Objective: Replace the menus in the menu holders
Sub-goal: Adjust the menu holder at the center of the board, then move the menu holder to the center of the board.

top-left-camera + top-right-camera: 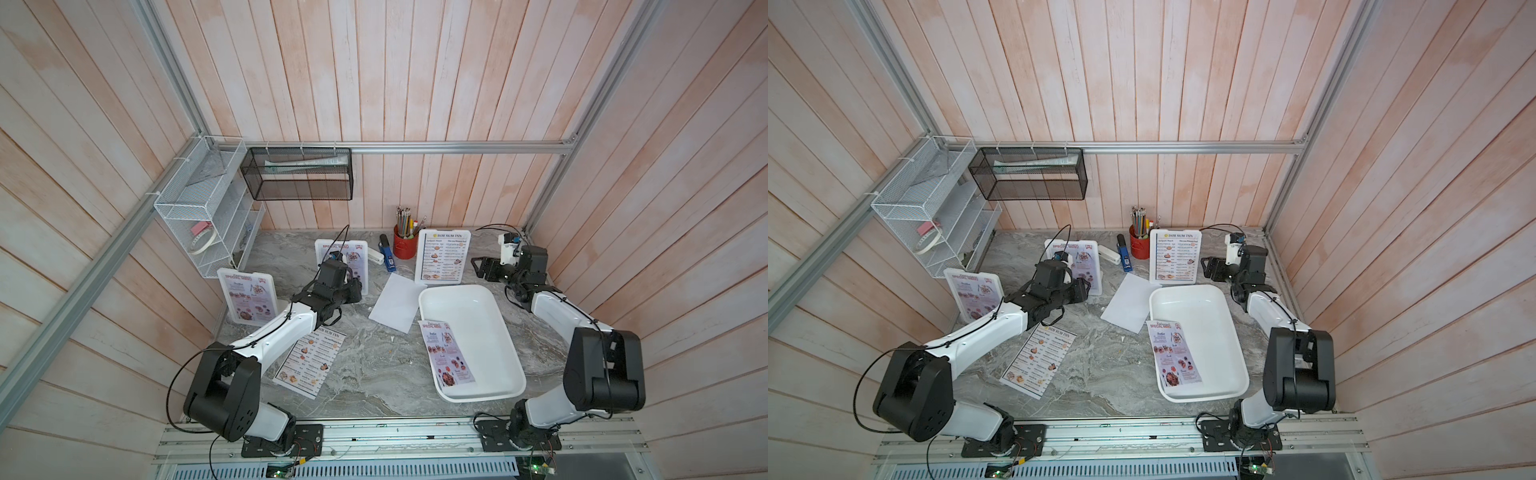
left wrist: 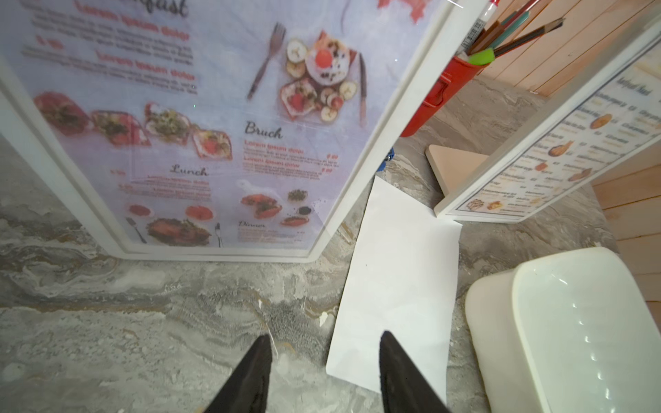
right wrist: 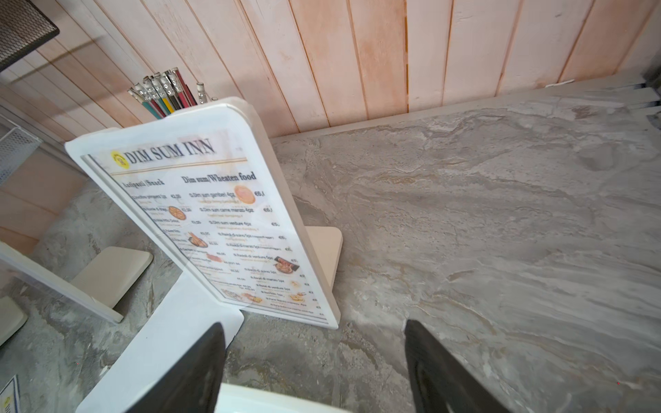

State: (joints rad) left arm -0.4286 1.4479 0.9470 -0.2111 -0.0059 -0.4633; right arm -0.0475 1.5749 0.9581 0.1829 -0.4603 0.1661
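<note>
Spread and empty, the left hand (image 2: 323, 343) is aimed at the holder (image 2: 395, 118); its menu (image 2: 179, 125) should be pinched by an edge and drawn out straight. The right hand (image 3: 314, 329) is likewise spread.

The left arm (image 1: 282, 328) rises from its base at the lower left of both top views, folds at a black elbow and reaches toward the centre of the frame, its white forearm sloping up to the right. The left gripper (image 1: 357, 287) points right; in the left wrist view its fingers (image 2: 250, 372) stand moderately apart. The right arm (image 1: 557, 311) climbs from the lower right, elbow high, forearm running up and left. The right gripper (image 1: 476, 268) points left, its fingers (image 3: 200, 368) spread wide.
</note>
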